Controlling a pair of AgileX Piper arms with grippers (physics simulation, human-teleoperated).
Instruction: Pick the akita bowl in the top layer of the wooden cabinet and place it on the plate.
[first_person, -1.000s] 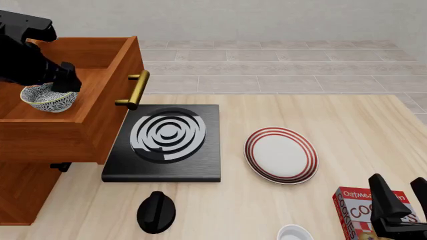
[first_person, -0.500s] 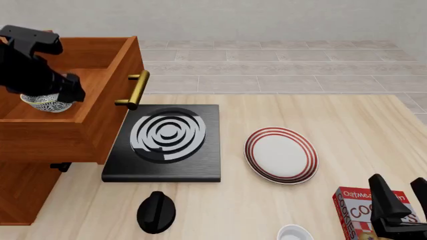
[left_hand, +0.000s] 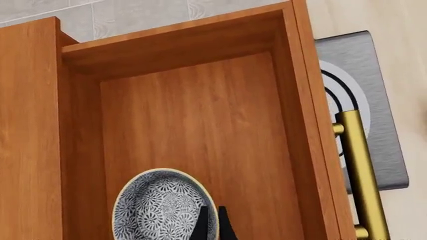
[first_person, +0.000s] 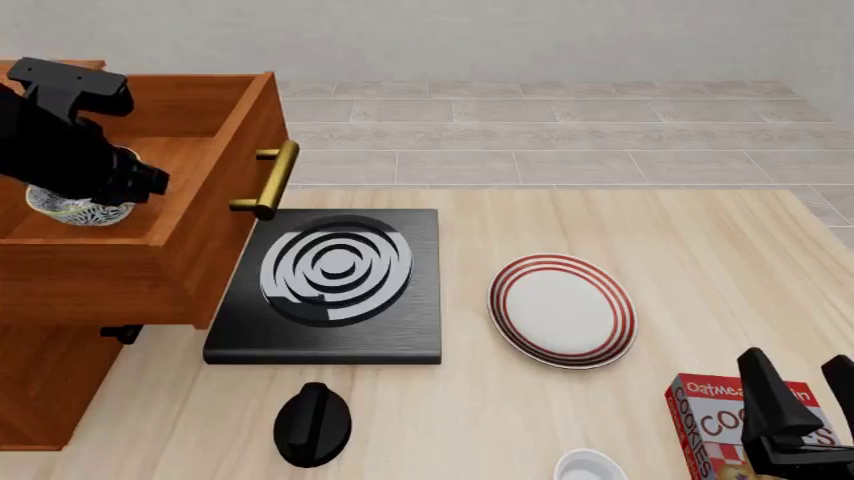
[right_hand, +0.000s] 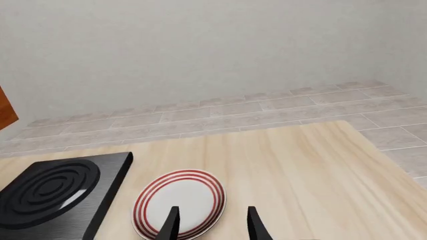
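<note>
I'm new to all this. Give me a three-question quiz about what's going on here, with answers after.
1. True or false: the bowl already sits on the plate.
2. Which arm's gripper is at the bowl: A) left, B) right?
3. Fill in: between the cabinet and the plate lies a black ____ with white rings.

Key
1. False. It is in the open top drawer, still over the drawer floor.
2. A. The left gripper has its fingers close together at the bowl's rim; the right gripper is open near the plate.
3. stove burner.
</note>
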